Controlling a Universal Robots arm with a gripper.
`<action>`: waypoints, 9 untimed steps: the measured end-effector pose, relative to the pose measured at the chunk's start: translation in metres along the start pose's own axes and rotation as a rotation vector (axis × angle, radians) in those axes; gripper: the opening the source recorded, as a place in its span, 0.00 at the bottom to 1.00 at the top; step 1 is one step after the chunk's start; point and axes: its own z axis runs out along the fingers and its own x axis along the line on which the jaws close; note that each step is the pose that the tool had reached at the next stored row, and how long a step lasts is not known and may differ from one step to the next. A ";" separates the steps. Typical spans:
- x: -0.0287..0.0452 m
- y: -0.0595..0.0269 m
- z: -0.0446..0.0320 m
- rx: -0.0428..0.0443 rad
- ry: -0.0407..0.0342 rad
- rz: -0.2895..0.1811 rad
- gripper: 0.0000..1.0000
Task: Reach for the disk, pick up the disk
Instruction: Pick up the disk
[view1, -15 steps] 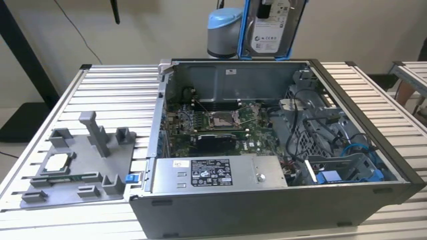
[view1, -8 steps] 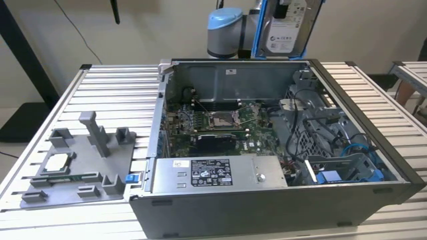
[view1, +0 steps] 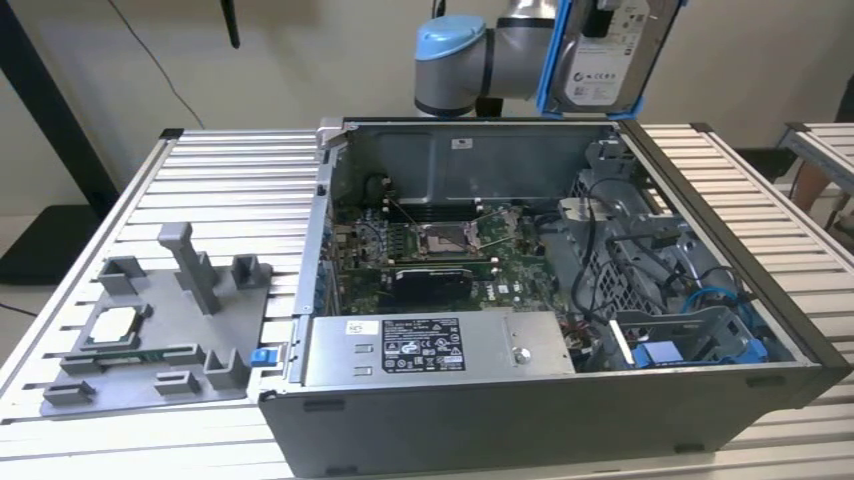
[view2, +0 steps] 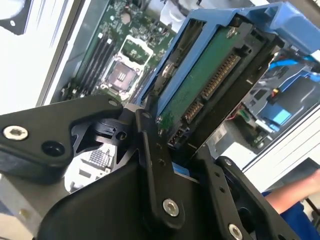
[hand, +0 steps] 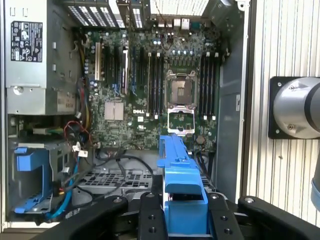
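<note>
Pickup: gripper (view2: 182, 152) holding disk (view1: 603, 50) high over open computer case (view1: 534, 420)

At the exterior view's left, a grey fixture tray (view1: 80, 400) is lying on the slatted table (view1: 227, 180), with a small square chip (view1: 111, 325) sitting in it. The computer case is standing open mid-table. A grey power supply box (view1: 427, 350) is lying along its near wall, with the motherboard (view1: 441, 240) showing behind it. Above the far wall, the arm's blue-capped joint (view1: 454, 60) is hanging. Just to its right the disk is standing near upright, label side facing the camera, blue frame round its edges, well above the case and apart from everything in it. A blue drive cage (view1: 694, 345) is sitting at the case's right end. In both wrist views the black fingers (view2: 150, 145) are clamping the disk from both sides. Its green board and connector are facing the second wrist camera.
</note>
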 end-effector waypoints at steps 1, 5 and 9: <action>-0.0001 -0.0007 0.0000 0.0001 -0.0001 0.000 0.00; 0.0058 -0.0063 -0.0004 -0.0009 0.0001 0.000 0.00; 0.0185 -0.0083 -0.0009 -0.0017 0.0001 0.000 0.00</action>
